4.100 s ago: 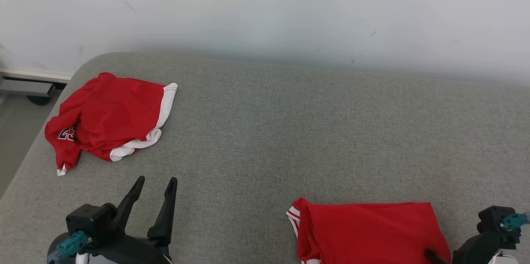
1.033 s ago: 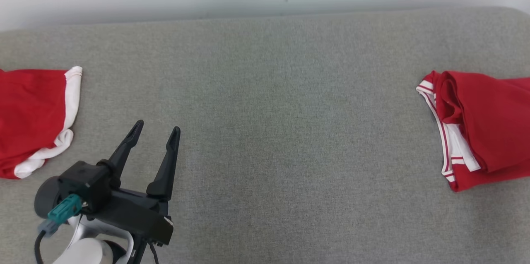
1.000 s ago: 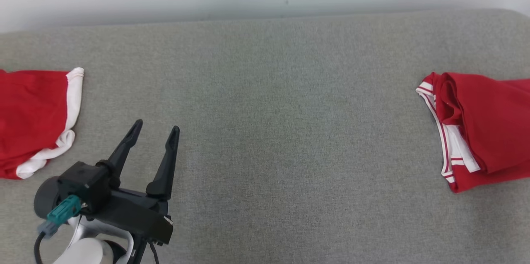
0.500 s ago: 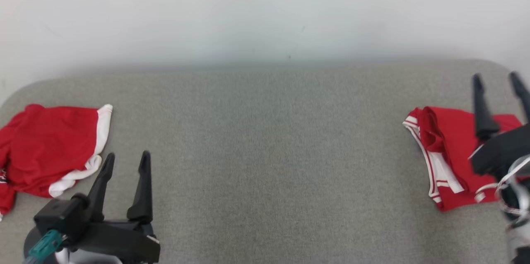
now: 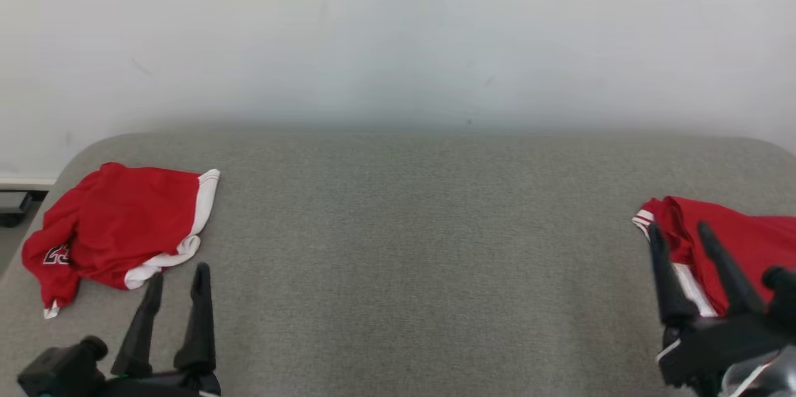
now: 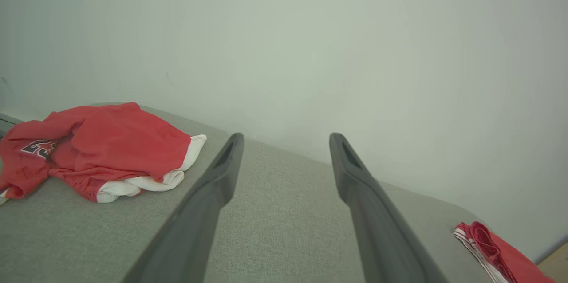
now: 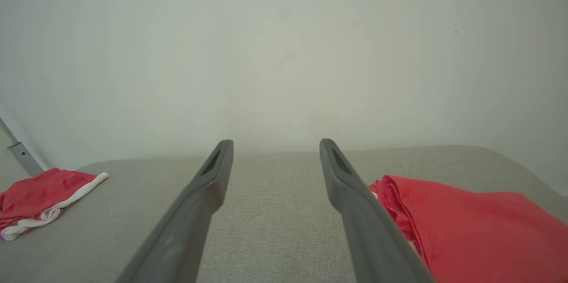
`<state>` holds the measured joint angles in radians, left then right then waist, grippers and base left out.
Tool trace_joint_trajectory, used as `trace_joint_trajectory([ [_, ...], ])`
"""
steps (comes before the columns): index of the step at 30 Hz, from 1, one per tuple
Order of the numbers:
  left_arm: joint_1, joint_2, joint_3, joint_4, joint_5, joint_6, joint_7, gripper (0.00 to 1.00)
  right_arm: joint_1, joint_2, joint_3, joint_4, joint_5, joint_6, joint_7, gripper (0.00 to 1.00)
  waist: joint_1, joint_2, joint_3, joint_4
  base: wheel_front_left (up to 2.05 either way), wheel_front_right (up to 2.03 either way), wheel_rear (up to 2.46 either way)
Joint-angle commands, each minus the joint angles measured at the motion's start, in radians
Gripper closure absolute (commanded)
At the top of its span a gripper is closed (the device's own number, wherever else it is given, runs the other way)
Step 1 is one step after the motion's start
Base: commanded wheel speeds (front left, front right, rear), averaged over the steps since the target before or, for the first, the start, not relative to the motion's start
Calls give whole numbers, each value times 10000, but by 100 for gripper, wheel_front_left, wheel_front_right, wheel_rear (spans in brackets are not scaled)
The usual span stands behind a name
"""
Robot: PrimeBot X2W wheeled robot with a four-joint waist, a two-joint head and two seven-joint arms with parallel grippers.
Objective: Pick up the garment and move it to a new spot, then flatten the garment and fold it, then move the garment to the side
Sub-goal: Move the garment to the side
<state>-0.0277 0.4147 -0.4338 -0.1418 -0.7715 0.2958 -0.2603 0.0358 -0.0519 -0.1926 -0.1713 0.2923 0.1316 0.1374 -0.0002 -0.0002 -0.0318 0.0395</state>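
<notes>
A crumpled red garment (image 5: 118,223) with white trim and a dark number lies at the far left of the grey padded surface (image 5: 398,247). My left gripper (image 5: 178,274) stands open just right of and nearer than it, touching nothing. In the left wrist view the same garment (image 6: 102,145) lies left of the open left gripper (image 6: 286,139). A second red garment (image 5: 746,241), folded, lies at the far right. My right gripper (image 5: 678,236) is open in front of its left edge. In the right wrist view, that folded garment (image 7: 466,221) lies right of the empty right gripper (image 7: 275,143).
A pale wall (image 5: 398,36) rises straight behind the padded surface. The surface's rounded left corner (image 5: 81,151) drops to the floor, where a dark foot of some furniture (image 5: 12,207) shows. Bare grey fabric stretches between the two garments.
The head camera has tilted up, showing more wall. The right gripper has come into view at the lower right by the folded garment. Both grippers stay open.
</notes>
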Motion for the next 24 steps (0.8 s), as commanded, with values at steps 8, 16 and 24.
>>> trace_joint_trajectory([
  [8, 504, 906, -779, 430, 1137, -664, -22, 0, 1224, 2, 1202, 471, 309, -17, -965, 0, 2, 2, -301, 403, 0, 0, 0],
  [16, 629, 1296, -811, 331, 1859, 78, 140, 0, 1878, 4, 1079, 751, -212, -18, -1155, 0, 2, 2, -458, 438, 0, 0, 0],
  [24, 712, 1640, -817, -112, 2186, 610, 661, 0, 1855, 4, 550, 628, -211, -18, -1227, 0, 2, 2, -425, 251, 0, 0, 0],
])
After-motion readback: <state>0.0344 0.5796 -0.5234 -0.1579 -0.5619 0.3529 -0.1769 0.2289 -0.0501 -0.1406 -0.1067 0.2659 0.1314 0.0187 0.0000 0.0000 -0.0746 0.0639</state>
